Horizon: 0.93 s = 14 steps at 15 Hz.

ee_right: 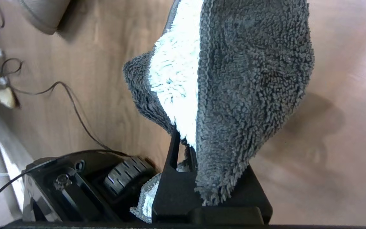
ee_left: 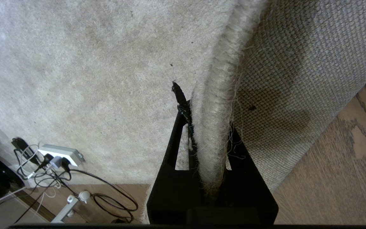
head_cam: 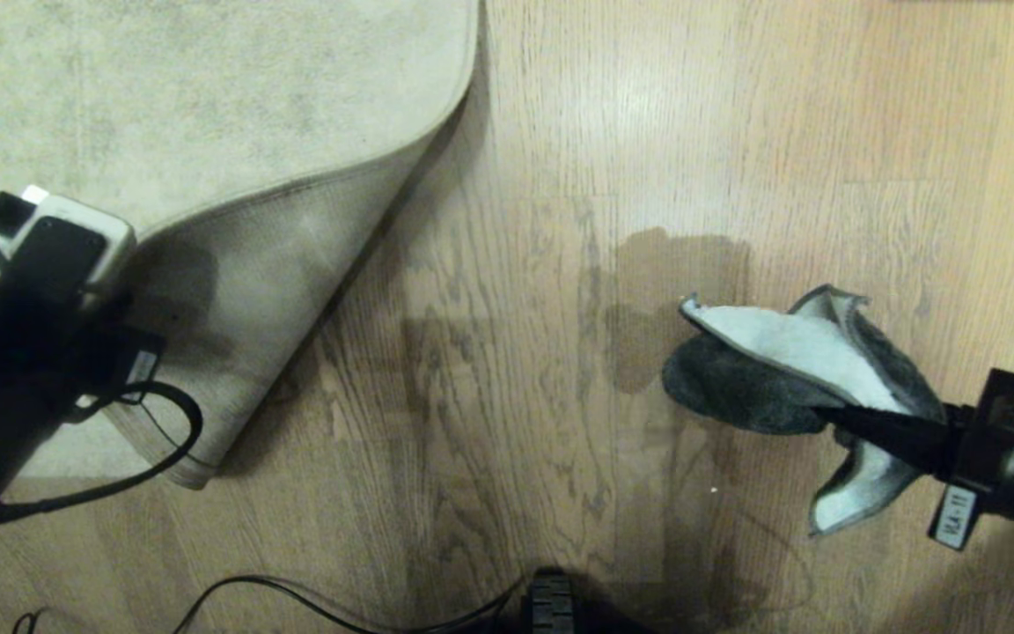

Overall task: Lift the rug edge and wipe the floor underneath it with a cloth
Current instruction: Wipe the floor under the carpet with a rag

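Two arms show from the head: the left gripper [head_cam: 120,291] holds up the rug [head_cam: 208,106] corner, backing turned over bare floor [head_cam: 516,352], while the right gripper [head_cam: 833,414] carries the cloth [head_cam: 780,370] above the planks. Left wrist: jaws pinched tight on the rug's edge [ee_left: 214,127] (power strip [ee_left: 60,154] beyond). Right wrist: jaws clamp the cloth [ee_right: 233,79], draped over them.

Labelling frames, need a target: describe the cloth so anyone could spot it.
Start at the big pale rug on the wood floor, its corner lifted by the left gripper. Across the bare planks, the right gripper holds the cloth: a small fluffy rag, dark grey outside, pale inside.
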Available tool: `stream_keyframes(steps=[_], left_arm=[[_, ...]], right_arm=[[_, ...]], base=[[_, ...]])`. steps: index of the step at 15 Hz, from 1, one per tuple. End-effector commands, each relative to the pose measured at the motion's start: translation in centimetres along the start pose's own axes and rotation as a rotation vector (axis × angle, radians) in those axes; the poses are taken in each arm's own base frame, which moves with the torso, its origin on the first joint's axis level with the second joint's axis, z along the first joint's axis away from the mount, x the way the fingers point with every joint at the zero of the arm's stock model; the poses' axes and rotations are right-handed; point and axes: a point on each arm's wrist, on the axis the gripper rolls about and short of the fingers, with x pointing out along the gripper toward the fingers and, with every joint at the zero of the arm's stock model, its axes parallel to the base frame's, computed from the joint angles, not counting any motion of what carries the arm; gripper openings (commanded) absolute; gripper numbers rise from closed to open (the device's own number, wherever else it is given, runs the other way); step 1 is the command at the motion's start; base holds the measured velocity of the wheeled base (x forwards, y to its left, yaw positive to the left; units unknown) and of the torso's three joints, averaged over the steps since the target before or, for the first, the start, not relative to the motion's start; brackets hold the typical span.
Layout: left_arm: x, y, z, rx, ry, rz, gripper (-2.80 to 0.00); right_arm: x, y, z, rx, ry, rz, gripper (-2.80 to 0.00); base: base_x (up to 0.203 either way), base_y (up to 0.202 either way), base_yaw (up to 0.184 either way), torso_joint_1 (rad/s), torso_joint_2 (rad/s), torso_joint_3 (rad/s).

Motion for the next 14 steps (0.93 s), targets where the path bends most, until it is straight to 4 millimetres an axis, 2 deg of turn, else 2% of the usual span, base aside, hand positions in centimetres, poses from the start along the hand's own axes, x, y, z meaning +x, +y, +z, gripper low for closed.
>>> stream_keyframes(steps=[1, 3, 9, 14], left_arm=[[0.1, -0.1, -0.1, 0.003, 0.005, 0.001, -2.8], [0.1, -0.1, -0.1, 0.004, 0.005, 0.001, -2.8], [0.2, -0.1, -0.1, 0.004, 0.005, 0.001, -2.8], [0.1, -0.1, -0.1, 0.002, 0.005, 0.001, -2.8]], right_arm=[[4.1, 1.4, -1.3, 0.001, 0.065, 0.064, -2.8], [6.6, 2.8, -1.8, -0.015, 0.047, 0.091, -2.8], [14.5, 9.8, -1.5, -0.01, -0.029, 0.078, -2.8], [19.3, 14.7, -1.9, 0.002, -0.06, 0.076, -2.8]], base=[[0.0, 0.0, 0.0, 0.0, 0.0, 0.0], [0.0, 0.0, 0.0, 0.0, 0.0, 0.0], [0.0, 0.0, 0.0, 0.0, 0.0, 0.0], [0.0, 0.0, 0.0, 0.0, 0.0, 0.0]])
